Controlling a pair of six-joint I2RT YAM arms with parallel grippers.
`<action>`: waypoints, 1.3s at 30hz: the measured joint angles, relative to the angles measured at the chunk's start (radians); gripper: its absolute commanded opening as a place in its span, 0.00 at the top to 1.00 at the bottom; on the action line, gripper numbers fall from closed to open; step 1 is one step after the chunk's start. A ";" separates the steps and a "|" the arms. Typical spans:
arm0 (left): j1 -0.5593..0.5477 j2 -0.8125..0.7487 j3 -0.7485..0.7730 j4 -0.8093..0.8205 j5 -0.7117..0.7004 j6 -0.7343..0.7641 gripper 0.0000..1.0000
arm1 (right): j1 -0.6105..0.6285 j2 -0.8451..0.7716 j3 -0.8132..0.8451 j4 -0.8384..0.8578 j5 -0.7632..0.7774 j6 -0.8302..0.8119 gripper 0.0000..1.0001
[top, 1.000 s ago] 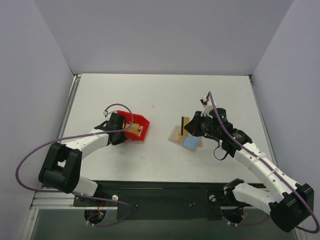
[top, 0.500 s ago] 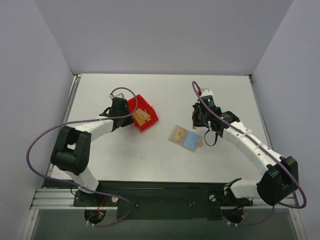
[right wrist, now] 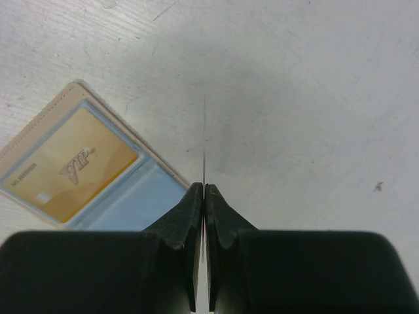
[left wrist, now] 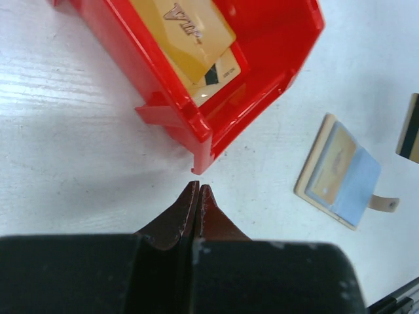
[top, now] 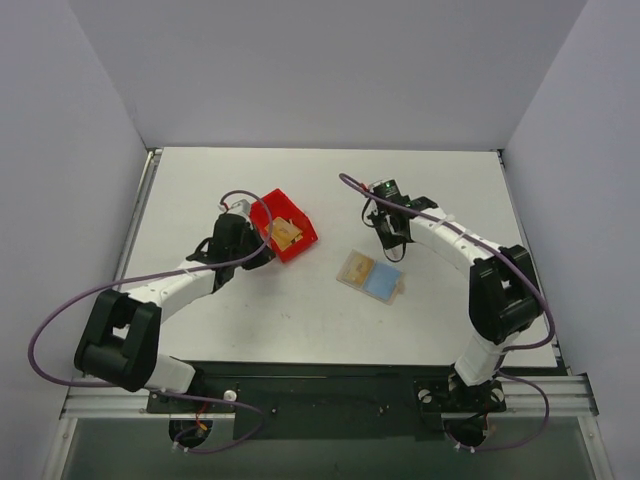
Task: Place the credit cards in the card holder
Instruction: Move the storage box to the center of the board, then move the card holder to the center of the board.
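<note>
**Holding a credit card on edge beside the open card holder**

The right pincer (right wrist: 204, 191) is clamping one credit card (left wrist: 411, 121) between fully closed jaws. The card is standing upright, so the wrist view is showing it only as a thin line. It is hanging just past the far side of the card holder (top: 372, 277), which is lying open and flat on the worktop (top: 330, 180) with its blue lining up. I cannot tell whether the card's lower edge is touching the surface. A gold card (right wrist: 72, 171) is already sitting in the holder's half away from the snap tab.

The card is looking light, thin, stiff and slick. A pinch on one short edge seems best, since it is leaving most of the length free to slide into a pocket. The holder is probably soft and light, so it may skid when pushed.

The right arm is reaching out with its elbow bent and its wrist pointing down. The left arm is lying low and extended, and the left pincer (left wrist: 198, 190) is shut on nothing. Its tips are stopping just short of a corner of the red bin (left wrist: 157, 91), well to the left of the holder. More credit cards (left wrist: 190, 29) are lying in that bin.
</note>
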 measured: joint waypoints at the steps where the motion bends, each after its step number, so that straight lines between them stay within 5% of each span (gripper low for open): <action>1: -0.001 -0.012 0.000 0.000 0.004 -0.001 1.00 | -0.004 0.008 0.007 -0.002 -0.005 -0.018 1.00; 17: -0.009 -0.079 -0.002 -0.002 0.026 -0.024 1.00 | -0.051 0.028 -0.023 -0.049 -0.310 -0.537 1.00; 39: -0.009 -0.156 -0.026 -0.029 0.021 -0.027 1.00 | 0.011 0.129 0.018 -0.052 -0.218 -0.676 1.00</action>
